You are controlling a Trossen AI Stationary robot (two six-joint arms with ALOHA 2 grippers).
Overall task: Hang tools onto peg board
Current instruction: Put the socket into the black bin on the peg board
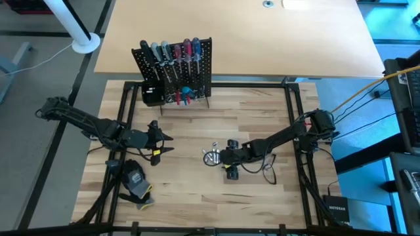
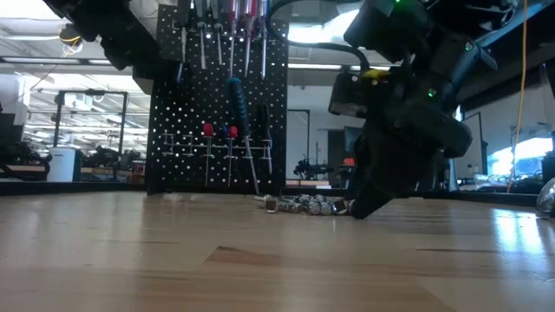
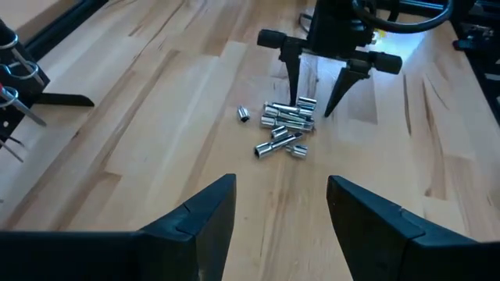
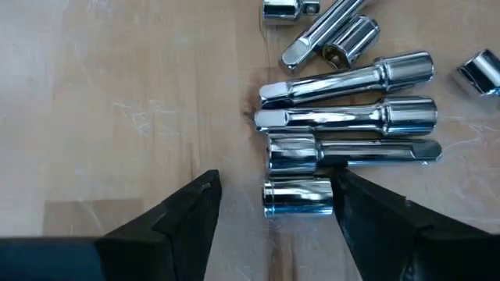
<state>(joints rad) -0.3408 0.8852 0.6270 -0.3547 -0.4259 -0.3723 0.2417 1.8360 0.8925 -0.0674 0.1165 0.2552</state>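
Sockets (image 4: pixel 344 117), a silver cluster mid-table: we see the right gripper (image 4: pixel 273 211) directly over them, jaws released, one short socket (image 4: pixel 298 196) between its fingertips, long ones lying crosswise just beyond. Left gripper (image 3: pixel 280 211) open, well apart; peg board (image 1: pixel 176 69) farther back.

Bright overhead light, backlit low view

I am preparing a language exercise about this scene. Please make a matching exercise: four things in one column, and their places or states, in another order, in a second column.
1. screwdrivers
2. silver bits
3. glove
4. right gripper

A. open, fingertips down at the pile
B. hanging in a row on the peg board
C. lying near the left arm, at the table's front edge
D. loose in a pile on the table

Pairs: 1-B, 2-D, 3-C, 4-A
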